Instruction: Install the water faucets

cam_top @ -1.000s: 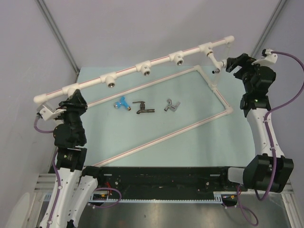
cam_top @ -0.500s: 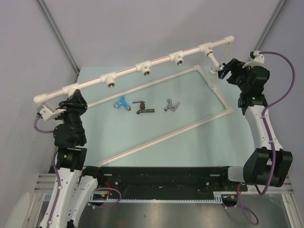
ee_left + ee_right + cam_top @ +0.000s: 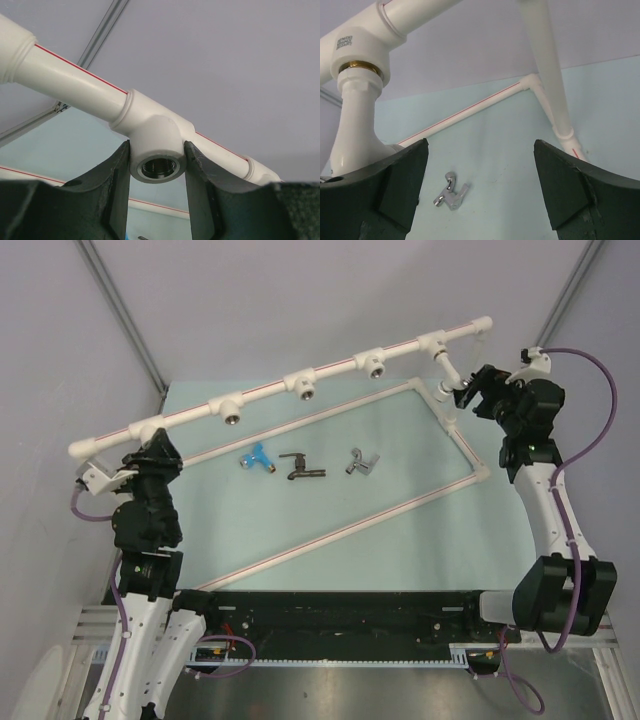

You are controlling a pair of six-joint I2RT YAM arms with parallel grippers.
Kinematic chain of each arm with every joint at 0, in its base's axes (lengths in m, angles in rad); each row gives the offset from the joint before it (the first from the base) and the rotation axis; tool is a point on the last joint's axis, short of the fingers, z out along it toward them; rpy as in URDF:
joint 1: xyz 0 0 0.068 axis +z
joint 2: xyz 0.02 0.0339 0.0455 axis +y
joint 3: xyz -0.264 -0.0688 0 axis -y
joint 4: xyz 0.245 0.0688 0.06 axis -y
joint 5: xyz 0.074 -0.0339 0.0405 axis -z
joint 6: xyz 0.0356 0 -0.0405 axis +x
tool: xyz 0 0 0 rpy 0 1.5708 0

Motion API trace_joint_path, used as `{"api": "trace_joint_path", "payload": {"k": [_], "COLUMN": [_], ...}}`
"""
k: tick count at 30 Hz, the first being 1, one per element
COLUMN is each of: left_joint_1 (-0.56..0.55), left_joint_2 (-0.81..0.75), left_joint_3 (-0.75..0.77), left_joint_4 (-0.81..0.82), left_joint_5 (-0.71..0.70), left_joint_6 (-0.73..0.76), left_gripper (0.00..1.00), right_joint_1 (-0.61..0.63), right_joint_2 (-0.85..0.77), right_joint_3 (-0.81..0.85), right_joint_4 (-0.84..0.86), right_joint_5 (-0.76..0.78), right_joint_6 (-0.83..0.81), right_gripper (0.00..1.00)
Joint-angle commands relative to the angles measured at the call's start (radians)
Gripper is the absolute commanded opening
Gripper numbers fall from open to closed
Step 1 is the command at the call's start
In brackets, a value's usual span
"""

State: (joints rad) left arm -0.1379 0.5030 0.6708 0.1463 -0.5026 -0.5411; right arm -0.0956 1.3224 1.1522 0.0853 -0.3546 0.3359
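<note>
Left gripper (image 3: 157, 160) clamps half-closed jaws on a white plastic pipe tee (image 3: 155, 131) above the tabletop's (image 3: 400, 480) left edge; right gripper (image 3: 480, 147) gapes wide, empty, beside the white plastic faucet (image 3: 352, 125)

- On the white plastic tee fitting with a brass-coloured ring under it (image 3: 350, 45), at the top left of the right wrist view, there is a small block of dark grey print in a few short lines; the characters are too small and blurred to read
- The long white plastic pipe with a thin red stripe along it (image 3: 270, 389) carries that stripe as a plain line only; no letters or numbers can be made out on it in the top view or the left wrist view
- No other text, brand or number is legible in any view
</note>
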Motion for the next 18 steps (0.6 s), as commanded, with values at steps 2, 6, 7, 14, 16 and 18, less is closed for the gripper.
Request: {"api": "trace_joint_path", "payload": {"k": [2, 6, 7, 14, 16, 18], "left_joint_1": [-0.014, -0.015, -0.015, -0.015, -0.015, -0.015], "left_joint_2": [-0.004, -0.004, -0.006, -0.009, -0.008, -0.009], "left_joint_3": [-0.016, -0.016, -0.016, -0.017, -0.017, -0.017], "left_joint_4": [-0.044, -0.044, -0.044, -0.044, -0.044, -0.044], "left_joint_5": [0.093, 0.096, 0.096, 0.095, 0.095, 0.095], "left_joint_6": [0.021, 0.021, 0.018, 0.02, 0.02, 0.02], "left_gripper": [0.0, 0.0, 0.0, 0.0, 0.0, 0.0], "right_joint_1": [0.046, 0.057, 0.065, 0.131, 0.138, 0.14], "right_joint_2": [-0.159, -0.229, -0.251, -0.287, -0.279, -0.264], "right_joint_3": [0.034, 0.034, 0.034, 0.032, 0.034, 0.032], "right_joint_4": [-0.05, -0.081, -0.082, 0.002, 0.017, 0.027], "right_joint_5": [0.115, 0.326, 0.345, 0.278, 0.241, 0.243], "right_joint_6": [-0.141, -0.224, -0.236, -0.305, -0.308, -0.299], "right_gripper": [0.92, 0.92, 0.92, 0.91, 0.91, 0.91]}}
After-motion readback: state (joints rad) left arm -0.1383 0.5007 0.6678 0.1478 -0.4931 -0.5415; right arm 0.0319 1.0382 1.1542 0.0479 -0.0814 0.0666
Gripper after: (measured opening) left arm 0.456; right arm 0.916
